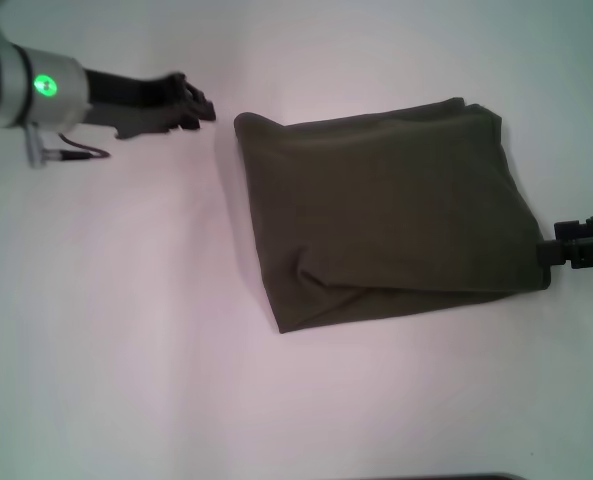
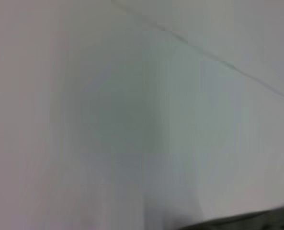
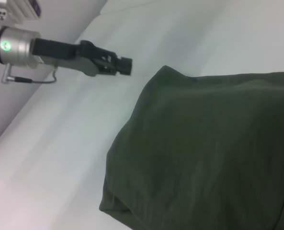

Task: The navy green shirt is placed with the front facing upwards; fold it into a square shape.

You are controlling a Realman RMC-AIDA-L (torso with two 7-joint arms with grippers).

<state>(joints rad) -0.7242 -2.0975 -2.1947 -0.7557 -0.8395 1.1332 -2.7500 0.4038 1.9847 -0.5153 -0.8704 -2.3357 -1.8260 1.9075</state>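
Navy green shirt (image 1: 386, 215) folded, between left hand (image 1: 198, 108) and right hand (image 1: 561, 250).

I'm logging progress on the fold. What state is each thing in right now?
Shirt: folded into a rough four-sided shape, plain side up, flat on the table.
Left claw: off the shirt, near its far left corner, holding nothing.
Right claw: at the shirt's right edge near its lower corner; whether it grips the cloth is unclear.
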